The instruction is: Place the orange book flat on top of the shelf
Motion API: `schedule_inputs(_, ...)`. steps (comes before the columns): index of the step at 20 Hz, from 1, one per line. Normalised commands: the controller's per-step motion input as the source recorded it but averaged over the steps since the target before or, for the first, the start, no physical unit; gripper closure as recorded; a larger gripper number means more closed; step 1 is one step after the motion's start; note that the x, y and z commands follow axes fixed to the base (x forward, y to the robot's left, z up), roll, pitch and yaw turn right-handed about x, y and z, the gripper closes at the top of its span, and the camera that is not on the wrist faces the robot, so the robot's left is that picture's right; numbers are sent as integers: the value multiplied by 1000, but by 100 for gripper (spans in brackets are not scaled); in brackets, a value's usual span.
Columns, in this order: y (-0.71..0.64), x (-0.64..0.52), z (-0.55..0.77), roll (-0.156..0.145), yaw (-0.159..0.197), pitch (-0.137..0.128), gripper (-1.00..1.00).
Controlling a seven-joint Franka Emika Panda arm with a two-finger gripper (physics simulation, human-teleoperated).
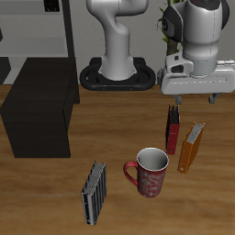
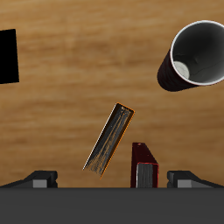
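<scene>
The orange book stands upright on the table, leaning slightly, beside the dark red book. In the wrist view the orange book shows edge-on with its pale pages, and the dark red book stands close to it. My gripper hangs above and a little behind both books, open and empty, and touches neither. Its fingers are spread wide. The shelf, a low black cabinet with a flat top, stands far across the table. The shelf does not show in the wrist view.
A red patterned mug stands near the books toward the table's front edge, and it also shows in the wrist view. A grey striped book stands near the front edge. A tall grey shelving unit is behind the cabinet. The robot base is at the back.
</scene>
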Motion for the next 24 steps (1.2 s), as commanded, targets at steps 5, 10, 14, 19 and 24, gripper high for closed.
schedule_inputs(5, 48, 253, -301, -10, -46, 21, -100)
schedule_inputs(10, -43, 142, -230, -13, -35, 27, -100)
schedule_inputs(14, -43, 70, -232, 8, -19, 25, -100)
schedule_inputs(19, 14, 13, -206, 8, -14, 8, -100)
schedule_inputs(24, 11, -17, -219, -18, 15, -33, -100)
